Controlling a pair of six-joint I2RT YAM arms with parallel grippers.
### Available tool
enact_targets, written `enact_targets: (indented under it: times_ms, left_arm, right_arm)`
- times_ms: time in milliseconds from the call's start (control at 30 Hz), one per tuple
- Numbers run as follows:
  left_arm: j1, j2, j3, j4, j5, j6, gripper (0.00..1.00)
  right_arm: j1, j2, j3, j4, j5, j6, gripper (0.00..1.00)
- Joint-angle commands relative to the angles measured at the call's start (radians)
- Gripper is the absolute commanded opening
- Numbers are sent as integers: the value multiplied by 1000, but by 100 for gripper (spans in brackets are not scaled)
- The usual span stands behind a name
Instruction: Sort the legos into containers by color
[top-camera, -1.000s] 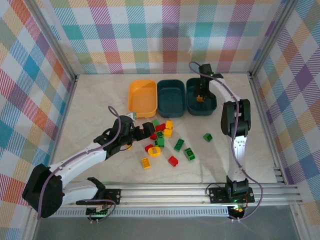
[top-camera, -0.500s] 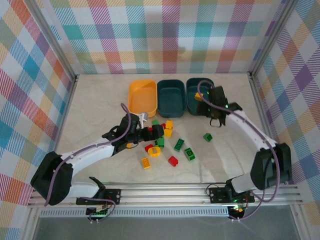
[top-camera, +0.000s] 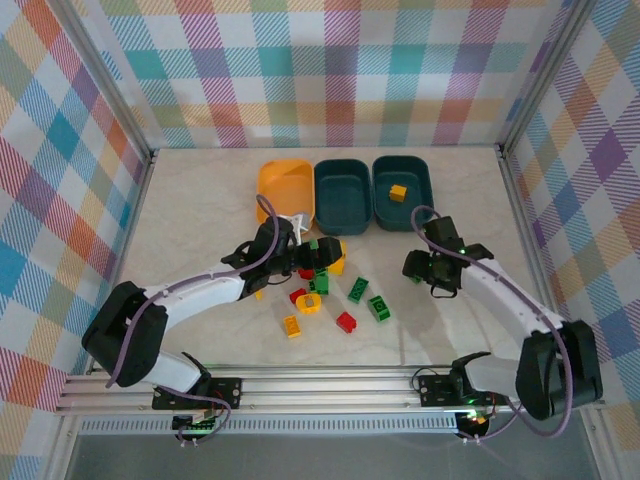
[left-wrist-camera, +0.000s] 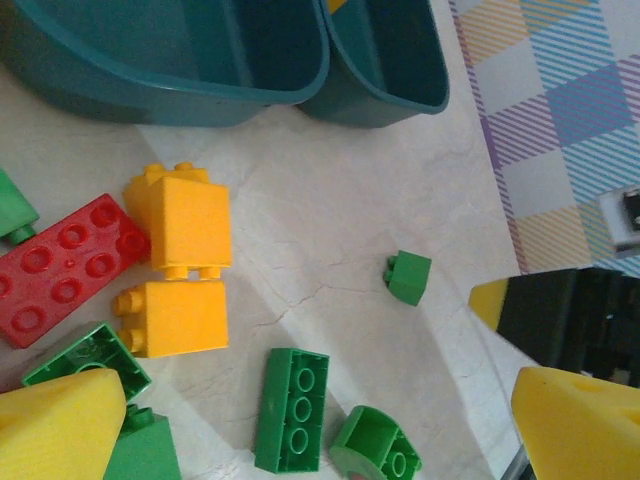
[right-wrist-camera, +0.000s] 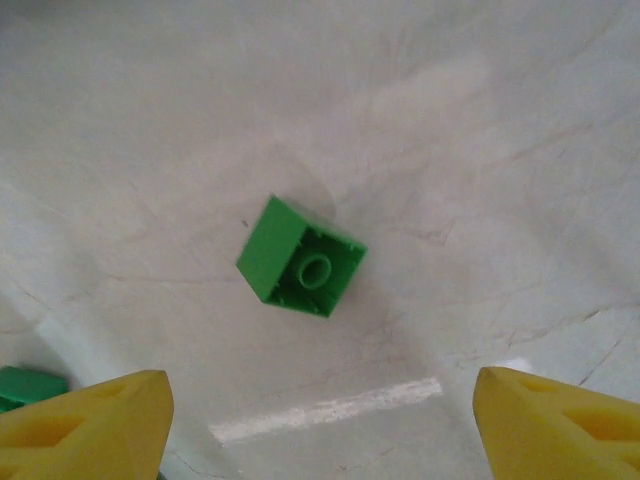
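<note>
Right pincer (right-wrist-camera: 320, 388) spread above the lone green brick (right-wrist-camera: 300, 257), bare counter (right-wrist-camera: 480, 150) all around it; left pincer (left-wrist-camera: 320, 385), well apart, spread too.

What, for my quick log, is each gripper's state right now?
Left gripper: open, holding nothing.
Right gripper: open, empty, above a loose green brick.

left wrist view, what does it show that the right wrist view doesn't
Left wrist, not right: two teal tubs, two yellow bricks, a red brick, a long green brick. Right wrist, not left: the hollow underside of the small green brick, ahead of the open right fingers. Shared: that small green brick, lying alone on the marble table.
</note>
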Motion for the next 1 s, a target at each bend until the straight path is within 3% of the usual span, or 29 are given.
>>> enact_targets:
  times_ms: [0,133,267,533,800,967]
  left_arm:
    - [-10,-24,-2,-16,-41,2,99]
    - [-11,-71,-33,-35,-71,17,100]
    - [-11,-101,-54,-33,-86,29,100]
    - [-10,-141,-75,-54,-94,42,100]
    - [-10,-191,-93,-76,-110,52,100]
    - [-11,-205,-93,-94,-124,62,100]
  right_arm:
    - [0,37,-23,-18,-84,21,80]
    - [2,92,-30,20,-107,19,81]
    - [0,190,7,25,-32,6,80]
    - [-41,325,121,14,103,-43,72]
    - [-60,416,187,26,124,-45,66]
    - [-62,414,156,78,64,-50,51]
